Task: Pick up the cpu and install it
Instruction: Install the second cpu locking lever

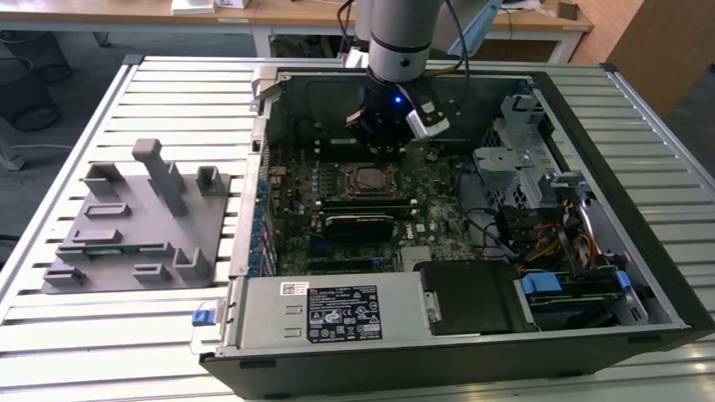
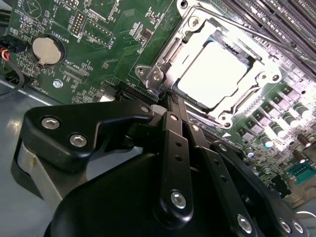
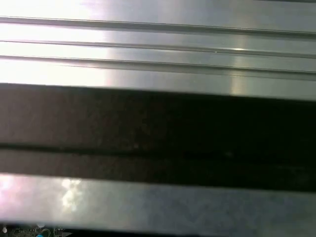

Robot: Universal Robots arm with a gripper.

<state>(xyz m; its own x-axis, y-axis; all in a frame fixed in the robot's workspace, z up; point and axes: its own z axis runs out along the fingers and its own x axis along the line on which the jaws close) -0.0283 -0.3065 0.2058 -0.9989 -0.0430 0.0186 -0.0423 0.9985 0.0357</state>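
The cpu sits in its socket on the motherboard — fingers pinched narrow, empty, just beside it; any pressing should stay square and gentle.

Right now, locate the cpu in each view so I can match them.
Exterior view: the cpu sits in its socket mid-motherboard, just below the gripper.
Second wrist view: the cpu shines inside the socket frame, beyond the gripper linkage.
First wrist view: not identifiable.
Shared landmark: the socket frame.
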